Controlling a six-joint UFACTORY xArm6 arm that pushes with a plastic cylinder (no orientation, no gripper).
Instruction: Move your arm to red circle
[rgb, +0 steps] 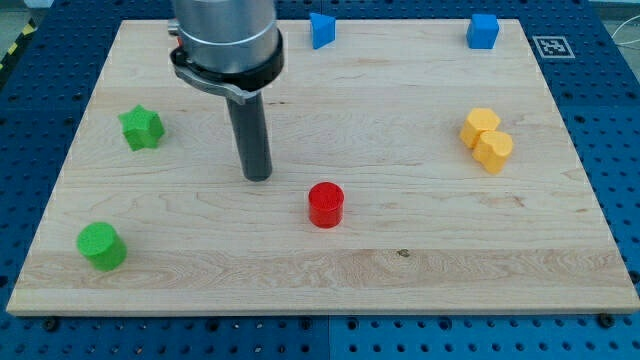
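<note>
The red circle block (325, 204) stands a little below the middle of the wooden board (400, 270). My tip (258, 176) rests on the board to the left of the red circle and slightly above it, with a small gap between them. The dark rod rises from the tip to the grey arm body at the view's top.
A green star block (141, 128) lies at the left. A green circle block (101, 246) sits at the lower left. Two yellow blocks (486, 139) touch each other at the right. Two blue blocks (321, 30) (482, 31) stand along the top edge.
</note>
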